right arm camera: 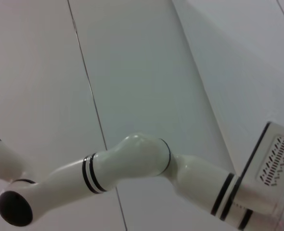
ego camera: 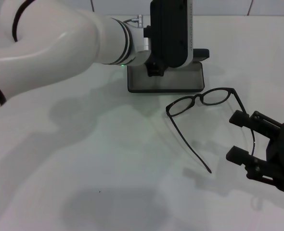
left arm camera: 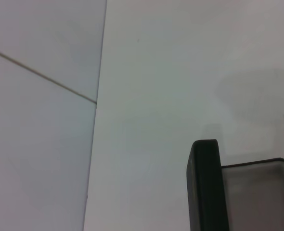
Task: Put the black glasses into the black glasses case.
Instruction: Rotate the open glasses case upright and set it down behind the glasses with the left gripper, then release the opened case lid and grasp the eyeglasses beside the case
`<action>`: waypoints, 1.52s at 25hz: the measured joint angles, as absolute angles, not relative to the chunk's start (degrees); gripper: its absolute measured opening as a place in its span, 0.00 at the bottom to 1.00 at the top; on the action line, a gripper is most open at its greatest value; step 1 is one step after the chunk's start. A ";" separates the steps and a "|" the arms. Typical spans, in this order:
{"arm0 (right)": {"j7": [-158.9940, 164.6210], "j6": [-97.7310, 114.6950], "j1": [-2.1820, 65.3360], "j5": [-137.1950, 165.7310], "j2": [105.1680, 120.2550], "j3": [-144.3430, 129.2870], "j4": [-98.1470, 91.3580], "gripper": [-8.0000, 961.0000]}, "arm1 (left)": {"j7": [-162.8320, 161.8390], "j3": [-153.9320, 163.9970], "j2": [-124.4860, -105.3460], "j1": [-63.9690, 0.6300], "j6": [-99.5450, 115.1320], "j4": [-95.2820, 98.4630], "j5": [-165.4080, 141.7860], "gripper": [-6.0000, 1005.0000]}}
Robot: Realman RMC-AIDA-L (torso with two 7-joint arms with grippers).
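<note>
Nearest the robot, toward the bench's point(ego camera: 108, 183) right edge, the right gripper point(ego camera: 239, 137) hangs high with its fingers point(ego camera: 238, 118) apart and empty, the opening facing left toward the black glasses point(ego camera: 200, 101). One slim temple shows beneath that opening. The glasses rest unfolded on the bench, just left of and slightly beyond the fingers. The lens front runs roughly parallel to the far edge, and the other temple trails back toward the near edge. The right arm is clearly the nearer one for a pick.

Beyond the glasses, near the far edge, the black glasses case point(ego camera: 165, 79) lies open, grey lining showing, lid upright. The left gripper point(ego camera: 170, 33) hovers at the lid; whether its fingers are apart or together cannot be told.
</note>
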State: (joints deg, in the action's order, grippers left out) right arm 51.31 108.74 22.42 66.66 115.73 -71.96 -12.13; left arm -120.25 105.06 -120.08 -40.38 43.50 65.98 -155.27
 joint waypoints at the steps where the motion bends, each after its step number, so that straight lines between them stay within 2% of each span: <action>1: 51.25 108.34 22.47 66.66 115.74 -72.02 -12.12 0.81 | -119.90 104.96 -120.06 -40.40 43.21 65.72 -154.83 0.22; 16: 50.80 104.55 22.91 66.71 115.75 -71.73 -12.31 0.80 | -116.21 103.33 -119.84 -40.46 41.24 62.14 -152.09 0.23; 21: 51.95 100.37 22.97 66.77 115.68 -71.74 -12.42 0.80 | -116.53 101.66 -119.85 -39.17 46.12 66.93 -151.31 0.25; 24: 53.86 94.49 23.41 67.14 115.51 -72.20 -12.73 0.80 | -116.57 100.47 -119.86 -36.78 51.12 73.32 -150.73 0.29; 29: 55.39 91.52 23.58 67.34 115.16 -72.59 -13.59 0.80 | -117.02 99.26 -119.91 -28.68 55.46 88.84 -150.49 0.36; 34: 68.02 88.54 22.88 76.89 114.37 -74.60 -25.26 0.80 | -120.27 93.43 -119.87 -20.79 55.75 102.15 -140.78 0.39; 38: 80.27 89.32 22.97 88.94 114.47 -74.77 -38.88 0.79 | -119.94 86.53 -119.81 -16.60 55.91 103.84 -125.32 0.40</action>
